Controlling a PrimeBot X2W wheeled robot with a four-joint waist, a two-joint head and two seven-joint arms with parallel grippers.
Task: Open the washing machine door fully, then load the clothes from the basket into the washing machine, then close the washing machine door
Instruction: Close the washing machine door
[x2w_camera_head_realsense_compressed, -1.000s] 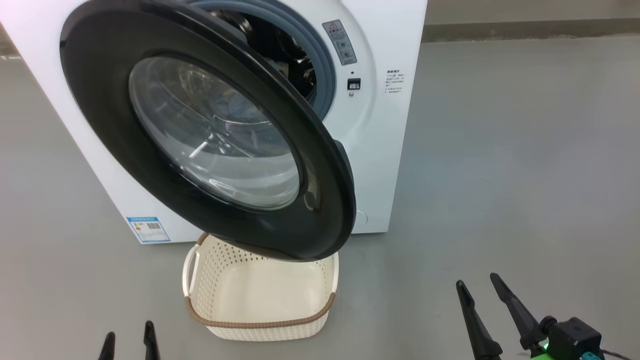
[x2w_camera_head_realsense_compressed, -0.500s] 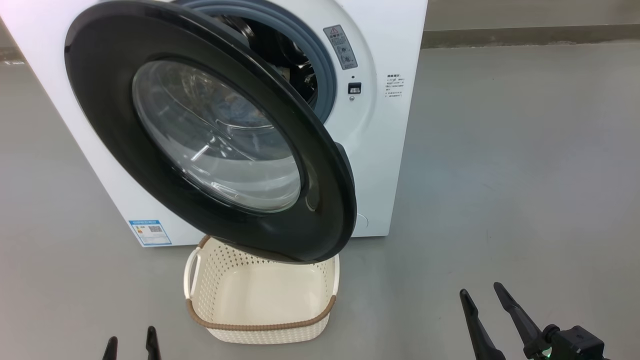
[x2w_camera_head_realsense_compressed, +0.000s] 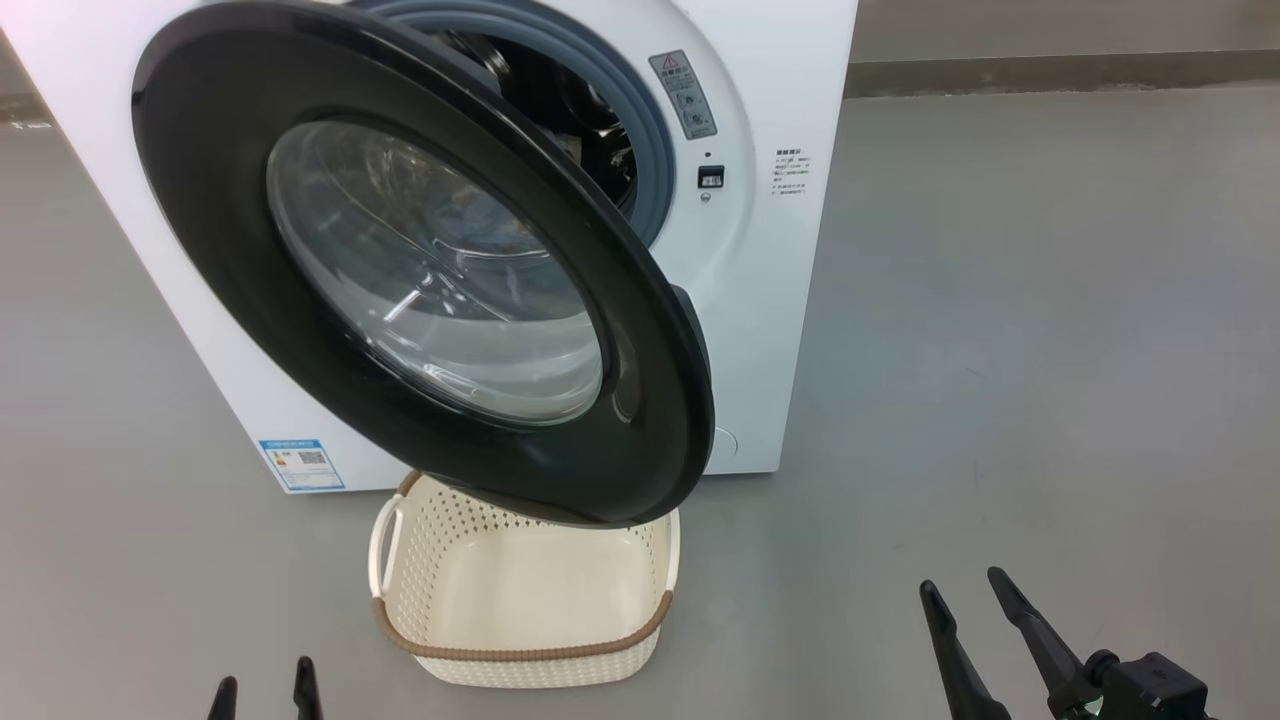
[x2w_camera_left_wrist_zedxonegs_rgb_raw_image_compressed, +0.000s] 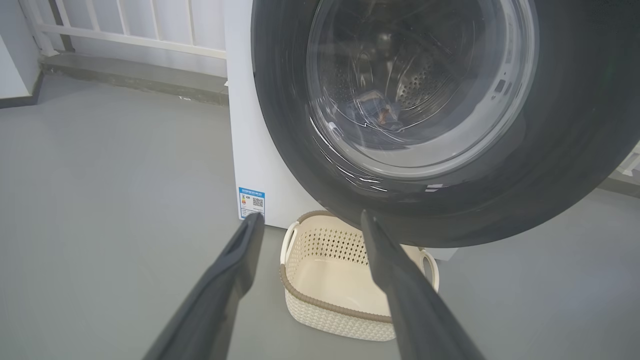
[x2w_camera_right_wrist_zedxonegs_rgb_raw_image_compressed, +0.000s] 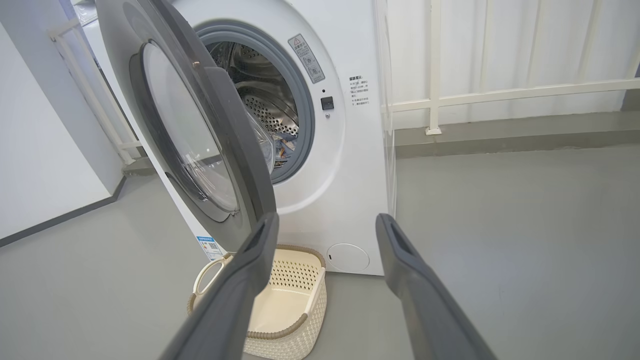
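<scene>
Glossy round washing machine door (x2w_camera_head_realsense_compressed: 420, 270), bulging glass, hides far rim of perforated cream basket (x2w_camera_head_realsense_compressed: 520, 652). Behind glass, blurred clothes (x2w_camera_left_wrist_zedxonegs_rgb_raw_image_compressed: 380, 112). Spread wide, empty: left end effector (x2w_camera_head_realsense_compressed: 263, 685), right end effector (x2w_camera_head_realsense_compressed: 962, 583).

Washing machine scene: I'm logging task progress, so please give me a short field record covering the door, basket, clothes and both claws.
basket: empty, on the floor in front of the washing machine
washing machine door: open, swung out, lower edge above the basket's far end
clothes: inside the drum
left claw: open, holding nothing
right claw: open, holding nothing
left to do: close the door
</scene>
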